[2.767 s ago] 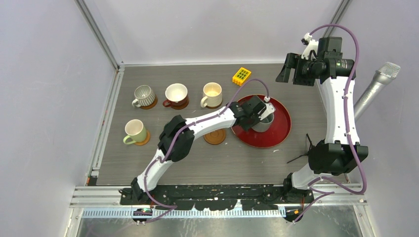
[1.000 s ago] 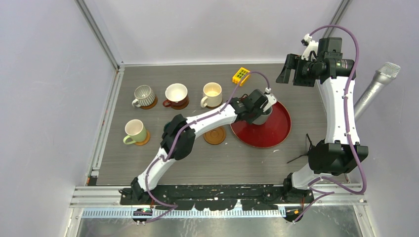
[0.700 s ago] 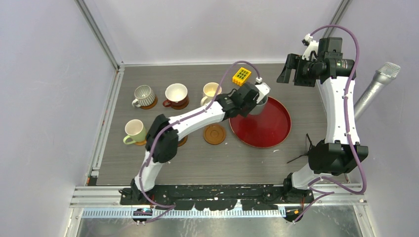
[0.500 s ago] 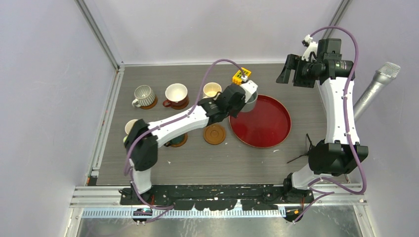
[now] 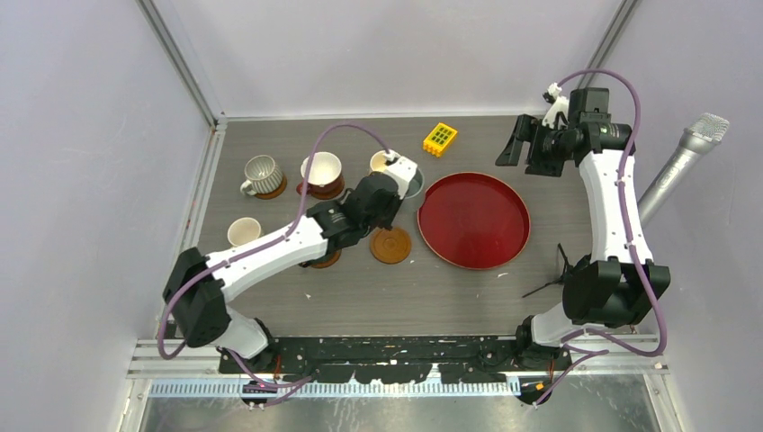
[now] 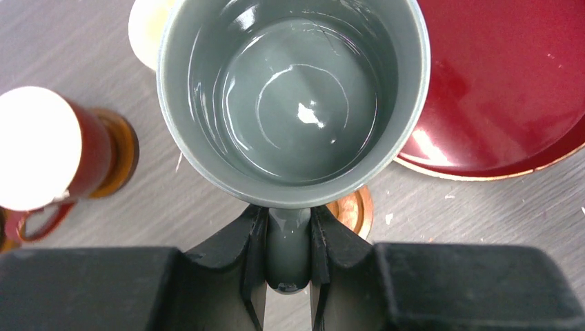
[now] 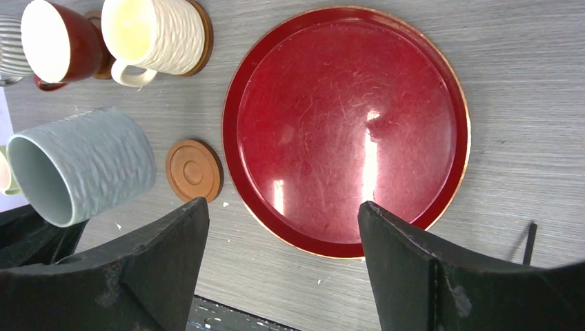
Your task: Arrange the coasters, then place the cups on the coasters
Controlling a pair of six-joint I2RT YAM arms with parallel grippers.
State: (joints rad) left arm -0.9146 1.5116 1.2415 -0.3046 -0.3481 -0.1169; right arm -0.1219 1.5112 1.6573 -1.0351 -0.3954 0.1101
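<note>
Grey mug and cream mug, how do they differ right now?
The grey mug is gripped by its handle in the left claw; the cream mug stands free on a coaster. The grey mug is glossy grey inside, the cream mug pale yellow. Both are empty, with handles.

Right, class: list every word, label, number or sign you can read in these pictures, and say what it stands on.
None can be read.
The yellow block bears a grid of green squares, too small to show any characters.
The grey cup, the other cups, the coasters and the red tray show no lettering.
</note>
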